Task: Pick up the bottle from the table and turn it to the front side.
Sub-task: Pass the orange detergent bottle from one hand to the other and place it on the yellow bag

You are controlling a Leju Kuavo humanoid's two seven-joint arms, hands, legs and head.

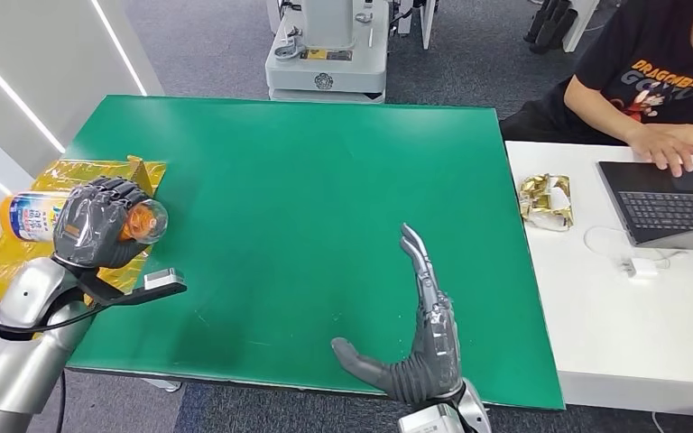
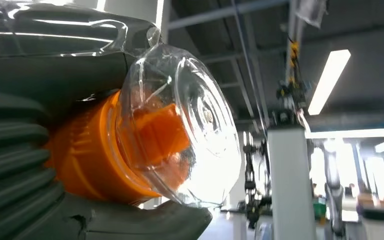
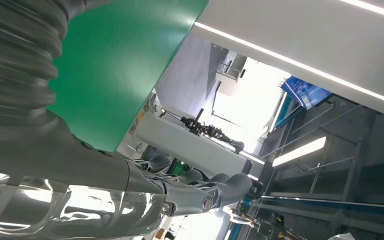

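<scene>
Left hand (image 1: 99, 223) holds the bottle (image 1: 36, 216) on its side.
It is above the green counter (image 1: 307, 180) left edge; right hand (image 1: 424, 334) is open, fingers straight.

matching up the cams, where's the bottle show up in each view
Head view: the bottle lies sideways in the left hand at the picture's left, above the green table's left edge.
Left wrist view: its clear cap over the orange top sits centre-left.
Right wrist view: not in it.
Shared landmark: the green table, in the head and right wrist views.
</scene>
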